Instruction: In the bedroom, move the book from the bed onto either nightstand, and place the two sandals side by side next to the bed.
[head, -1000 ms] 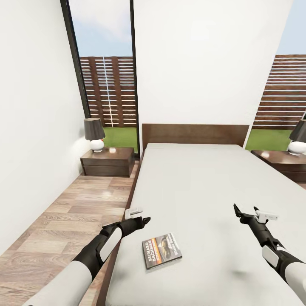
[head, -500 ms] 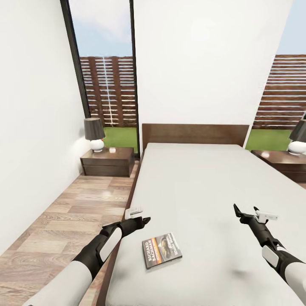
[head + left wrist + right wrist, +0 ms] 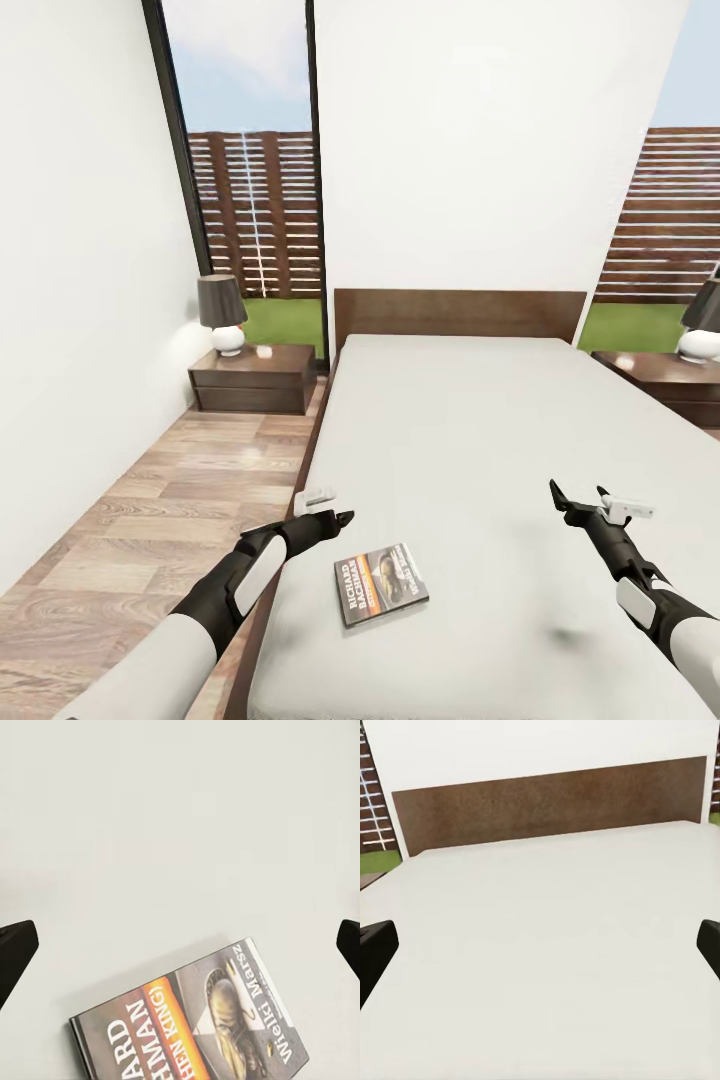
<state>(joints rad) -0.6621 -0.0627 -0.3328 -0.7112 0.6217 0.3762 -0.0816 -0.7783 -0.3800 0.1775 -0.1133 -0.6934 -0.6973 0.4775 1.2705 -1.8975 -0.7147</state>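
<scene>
The book (image 3: 385,585), a thin paperback with an orange stripe and white lettering, lies flat on the bed (image 3: 470,430) near its left front corner. In the left wrist view the book (image 3: 202,1027) sits just short of the open fingers. My left gripper (image 3: 345,518) hovers open a little above and left of the book, with nothing in it. Over the mattress on the right side my right gripper (image 3: 556,492) is open and empty, and in its wrist view the gripper (image 3: 540,945) faces the headboard (image 3: 547,806). One nightstand (image 3: 252,378) stands left of the bed head. The sandals are out of view.
A dark-shaded lamp (image 3: 222,312) stands on the left nightstand. A second nightstand (image 3: 660,378) with a lamp (image 3: 702,322) is at the right edge. Wood-plank floor (image 3: 170,500) runs between the bed and the white left wall. Tall windows flank the headboard.
The whole view has crept very slightly, so the camera moved. Both arms and the book keep their places.
</scene>
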